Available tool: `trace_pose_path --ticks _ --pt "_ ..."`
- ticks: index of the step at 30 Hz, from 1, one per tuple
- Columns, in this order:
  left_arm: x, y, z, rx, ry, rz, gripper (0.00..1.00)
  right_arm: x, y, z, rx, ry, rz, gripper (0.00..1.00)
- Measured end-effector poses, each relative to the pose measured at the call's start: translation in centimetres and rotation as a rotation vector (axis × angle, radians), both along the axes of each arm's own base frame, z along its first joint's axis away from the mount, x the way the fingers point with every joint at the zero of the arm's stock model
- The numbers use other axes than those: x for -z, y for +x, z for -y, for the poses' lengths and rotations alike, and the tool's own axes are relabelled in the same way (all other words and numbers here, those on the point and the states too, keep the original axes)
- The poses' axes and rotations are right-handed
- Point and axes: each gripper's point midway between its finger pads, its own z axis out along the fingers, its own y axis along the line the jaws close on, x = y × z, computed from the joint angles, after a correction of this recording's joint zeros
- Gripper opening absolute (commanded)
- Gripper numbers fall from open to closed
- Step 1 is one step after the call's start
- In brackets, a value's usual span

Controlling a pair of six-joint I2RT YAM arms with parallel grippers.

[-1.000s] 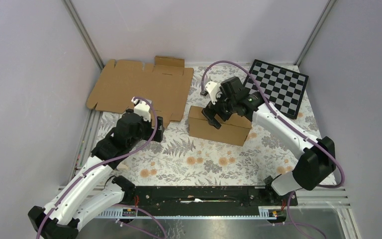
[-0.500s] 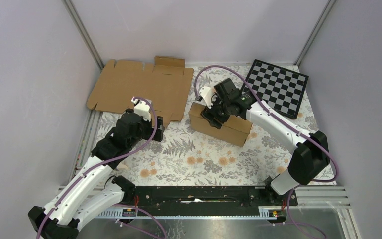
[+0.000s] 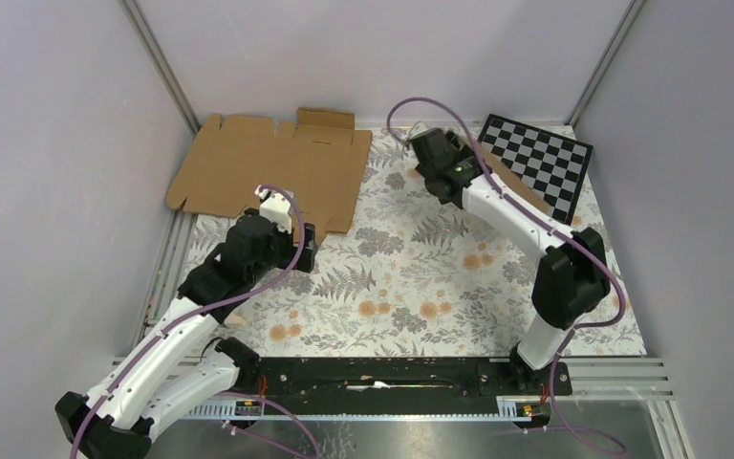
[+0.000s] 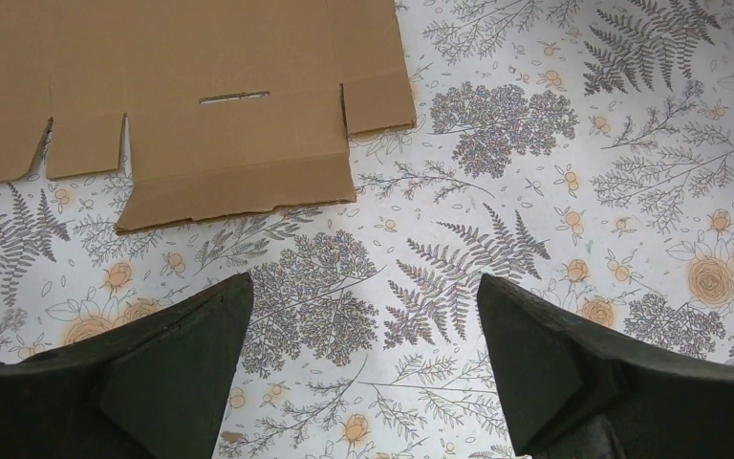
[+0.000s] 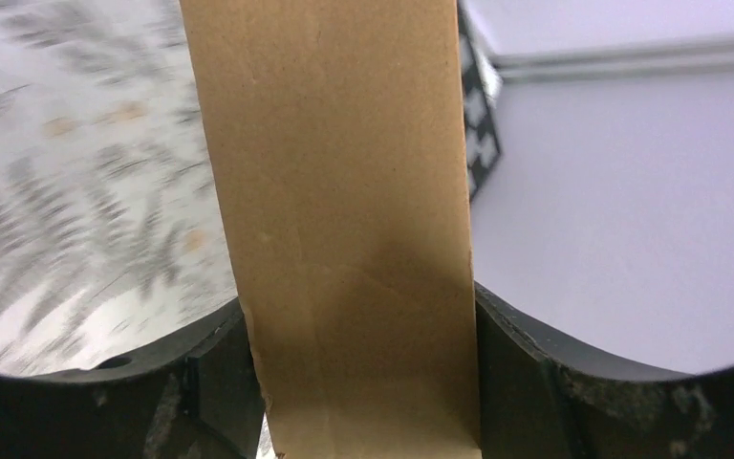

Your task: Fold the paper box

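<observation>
Paper box is clamped between the right gripper fingers at the back right of the table. From above, only one brown edge shows, running diagonally beside the checkerboard, with the rest under the arm. The left gripper is spread wide over bare floral cloth, near the flat cardboard sheet and well apart from the box.
</observation>
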Motion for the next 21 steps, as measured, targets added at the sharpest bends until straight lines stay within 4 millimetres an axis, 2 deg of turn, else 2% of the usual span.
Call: trace_pose_path --ticks 3,5,6,7,8,9,10,12,14,16,19,21 --pt "0.0 0.0 0.0 0.002 -0.002 -0.001 0.99 -1.1 3.0 4.0 0.137 -0.038 0.104 0.62" --pt "0.0 0.0 0.1 0.002 -0.006 -0.003 0.99 -2.3 5.8 7.8 0.245 -0.066 0.231 0.61" --pt "0.0 -0.1 0.1 0.0 -0.011 -0.007 0.99 -2.9 7.3 9.9 0.294 -0.07 0.319 0.63" --pt "-0.1 -0.2 0.1 -0.001 -0.016 -0.012 0.99 -3.2 8.2 11.6 0.323 -0.086 0.371 0.67" --pt "-0.2 -0.2 0.2 -0.001 -0.021 -0.014 0.99 -3.3 9.0 13.2 0.353 -0.112 0.41 0.77" --pt "-0.5 -0.3 0.3 -0.001 -0.032 -0.014 0.99 -3.5 10.2 15.2 0.397 -0.158 0.459 0.95" --pt "-0.9 -0.3 0.5 0.0 -0.05 -0.012 0.99 -3.5 11.3 16.4 0.429 -0.191 0.49 0.99" --pt "-1.5 -0.3 0.9 0.0 -0.081 -0.007 0.99 -2.6 13.4 18.2 0.49 -0.261 0.529 1.0" --pt "-1.7 -0.4 1.1 -0.003 -0.104 -0.011 0.99 -0.8 14.4 18.4 0.522 -0.305 0.526 1.0" --pt "-1.7 -0.5 1.4 -0.002 -0.132 -0.023 0.99 1.0 14.4 17.4 0.517 -0.314 0.494 1.0" --pt "-1.5 -0.5 2.1 0.0 -0.174 -0.041 0.99 2.3 14.0 14.6 0.48 -0.225 0.46 1.0" --pt "-0.9 -0.5 2.5 -0.003 -0.197 -0.061 0.99 2.3 13.6 12.5 0.44 -0.116 0.444 1.0"
